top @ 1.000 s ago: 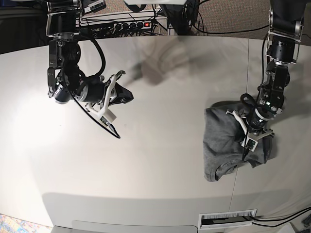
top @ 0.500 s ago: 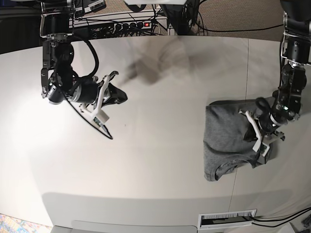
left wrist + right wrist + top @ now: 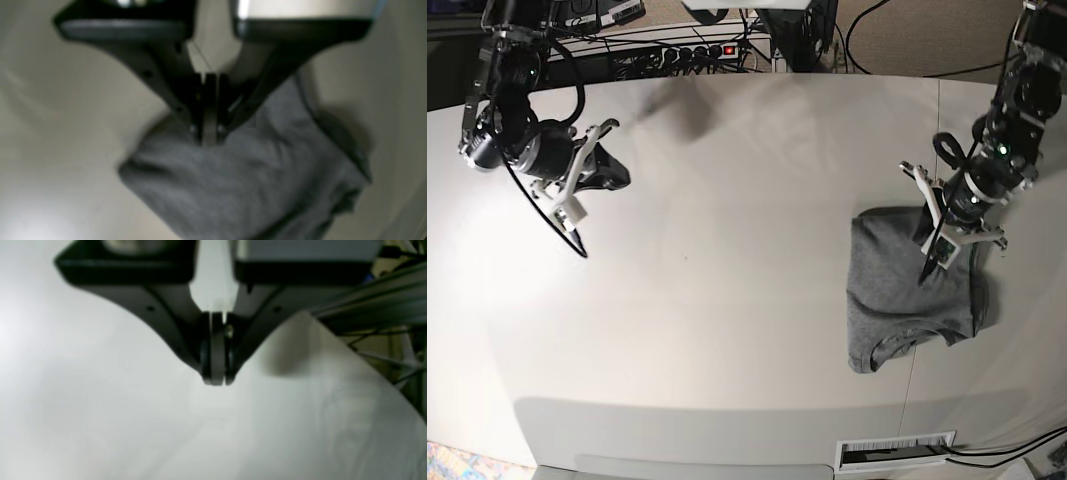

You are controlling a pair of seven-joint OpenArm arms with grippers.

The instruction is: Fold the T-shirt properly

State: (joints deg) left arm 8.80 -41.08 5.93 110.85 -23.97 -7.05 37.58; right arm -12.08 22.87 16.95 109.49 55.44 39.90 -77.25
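Observation:
The heather-grey T-shirt (image 3: pixel 902 295) lies folded into a compact wrinkled bundle on the right side of the white table (image 3: pixel 747 300), its collar toward the front edge. My left gripper (image 3: pixel 927 270) hangs shut well above the shirt's upper middle, with no cloth between its fingers. In the left wrist view its closed tips (image 3: pixel 209 140) sit above the grey T-shirt (image 3: pixel 240 186). My right gripper (image 3: pixel 579 243) is shut at the far left over bare table. The right wrist view shows its tips (image 3: pixel 216 381) pressed together on nothing.
A power strip (image 3: pixel 689 50) and cables lie beyond the table's back edge. A seam (image 3: pixel 938 140) runs down the tabletop at the right. A white slotted panel (image 3: pixel 895 452) sits below the front edge. Metal framing (image 3: pixel 383 316) shows past the table's rim.
The left gripper has risen off the T-shirt and drawn back toward the far right. The right arm has swung further left and back. The shirt stays put.

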